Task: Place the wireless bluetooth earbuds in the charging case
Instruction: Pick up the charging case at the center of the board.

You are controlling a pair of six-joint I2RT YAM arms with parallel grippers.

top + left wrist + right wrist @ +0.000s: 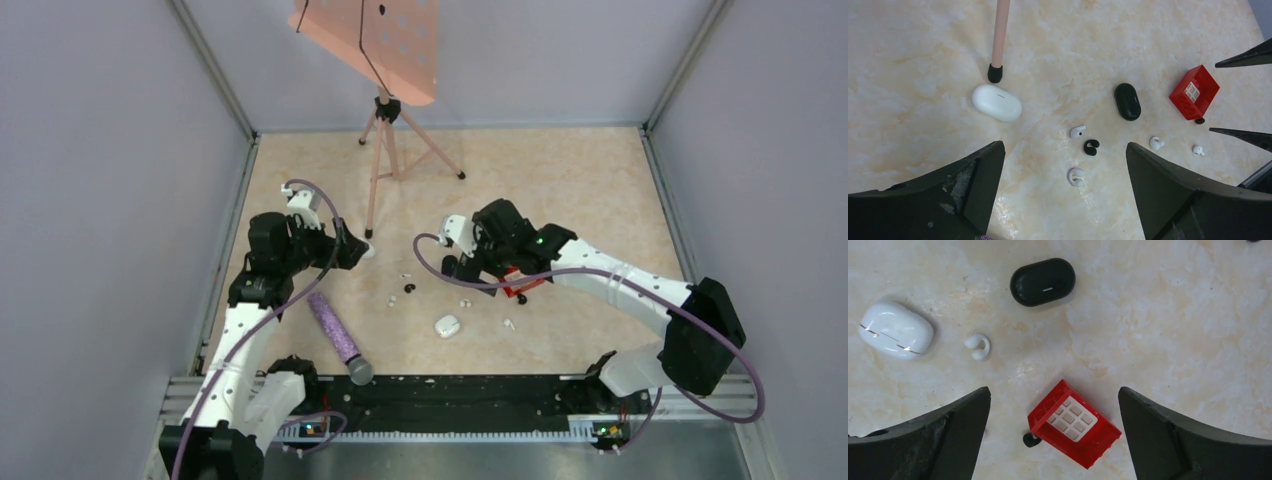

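No earbud is in the case yet. The charging case point(447, 324) lies shut near the table's near edge, about midway along it. The wireless bluetooth earbuds point(1077, 131) lie scattered loose around the table's middle, none touching the case. A second white case point(996, 102) sits just beside the tripod foot point(994, 73), and a black case point(1043, 281) lies near the red basket point(1073, 422). The left fingers point(968, 185) and right fingers point(948, 430) hang spread apart, holding nothing. Opening the case, picking up the earbuds and inserting them all appear to remain.

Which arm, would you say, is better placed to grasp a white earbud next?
Probably left: the left gripper, open, frames two white earbuds; the right gripper is centred over the red basket.
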